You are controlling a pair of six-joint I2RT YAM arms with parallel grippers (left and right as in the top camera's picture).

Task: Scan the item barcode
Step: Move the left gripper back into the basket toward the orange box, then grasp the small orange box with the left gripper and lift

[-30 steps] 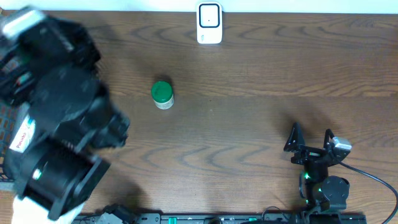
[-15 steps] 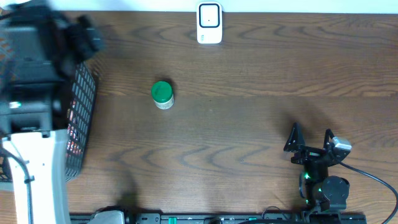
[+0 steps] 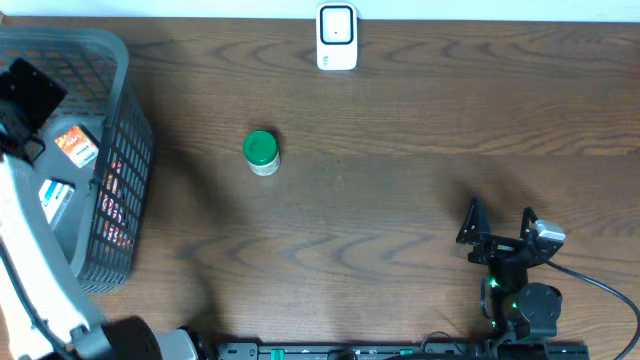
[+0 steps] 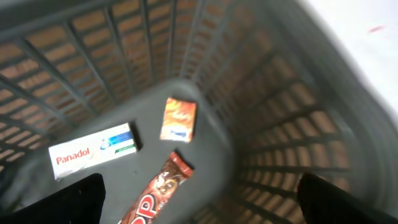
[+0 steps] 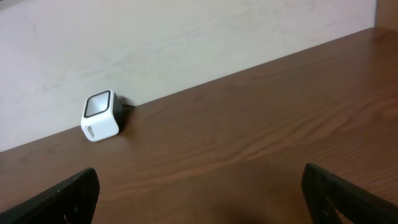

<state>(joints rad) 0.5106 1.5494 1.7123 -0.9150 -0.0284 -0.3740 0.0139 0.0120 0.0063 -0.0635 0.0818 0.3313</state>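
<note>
Directly above the steep-walled basket, left gripper hovers spread wide

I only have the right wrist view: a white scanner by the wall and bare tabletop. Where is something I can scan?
Observer: Overhead, a green-lidded jar sits on the table, nearer the arms than the scanner and toward the left arm's side.
Operator: Anything else out there?
Observer: A grey basket stands at the left end, apart from the jar.
Operator: What's inside?
Observer: The left wrist view shows a Panadol box, a small orange packet and a red-brown wrapped bar lying on its floor.
</note>
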